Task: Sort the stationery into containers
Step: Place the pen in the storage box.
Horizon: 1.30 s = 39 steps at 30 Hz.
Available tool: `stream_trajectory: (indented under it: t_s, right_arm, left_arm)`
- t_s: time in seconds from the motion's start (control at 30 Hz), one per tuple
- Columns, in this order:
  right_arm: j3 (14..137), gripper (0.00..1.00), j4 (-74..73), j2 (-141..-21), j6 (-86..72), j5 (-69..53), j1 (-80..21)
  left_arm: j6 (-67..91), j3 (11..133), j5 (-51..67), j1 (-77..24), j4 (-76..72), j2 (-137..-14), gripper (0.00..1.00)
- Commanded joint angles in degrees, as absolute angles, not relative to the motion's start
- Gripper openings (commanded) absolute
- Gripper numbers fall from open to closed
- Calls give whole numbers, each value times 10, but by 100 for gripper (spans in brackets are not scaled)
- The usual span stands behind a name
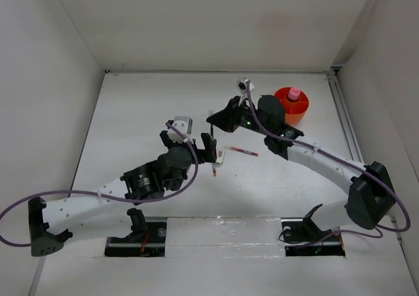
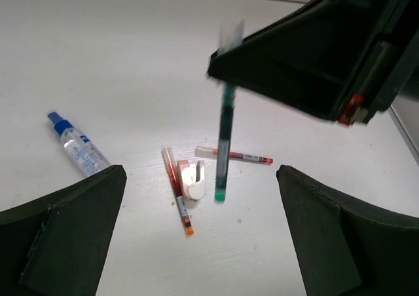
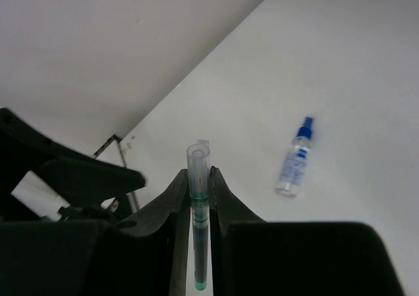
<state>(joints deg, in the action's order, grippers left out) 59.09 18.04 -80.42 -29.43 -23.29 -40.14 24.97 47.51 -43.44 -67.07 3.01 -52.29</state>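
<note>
My right gripper (image 1: 211, 120) is shut on a thin green pen (image 3: 198, 224) and holds it upright above the table; the pen hangs tip down in the left wrist view (image 2: 223, 145). My left gripper (image 2: 201, 175) is open and empty, well above a small white piece (image 2: 192, 180) and two red pens, one (image 2: 177, 190) beside the piece and one (image 2: 234, 155) behind it. A clear blue-capped tube (image 2: 77, 147) lies to the left. The round orange tub (image 1: 291, 109) stands at the back right with the pink-capped tube (image 1: 294, 94) upright in it. The eraser cube is not in view.
White walls close in the table on the left, back and right. The right arm's gripper body (image 2: 314, 54) hangs close beside the left gripper. A metal rail (image 1: 343, 122) runs along the table's right edge.
</note>
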Motion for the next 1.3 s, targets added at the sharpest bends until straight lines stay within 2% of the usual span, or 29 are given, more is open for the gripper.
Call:
stream_trajectory:
  t_s: [0.0,0.17,0.2,0.4,0.5,0.63,0.73,1.27]
  right_arm:
    - [606,0,207,-792,-254,-193,-357]
    - [612,0,239,-800,-125,-145,-250]
    - [612,0,256,-809,-88,-138,-236]
    - [660,0,342,-901,-78,-250,-108]
    - [703,0,354,-943,-78,-269,-70]
    - [749,0,370,-1005,-78,-301,-32]
    - [763,0,370,-1029,-78,-314,-2]
    - [797,0,370,-1081,-60,-317,46]
  left_arm:
    - [287,496,-454,-671,72,-503,100]
    - [401,574,-480,-671,255,-523,100]
    - [424,587,-485,-671,329,-523,100]
    - [502,623,-485,-671,484,-517,100]
    - [509,591,-478,-671,490,-472,100]
    - [414,560,-419,-671,377,-409,100]
    - [414,549,-414,-671,377,-396,100]
    - [402,555,-391,-671,369,-468,100]
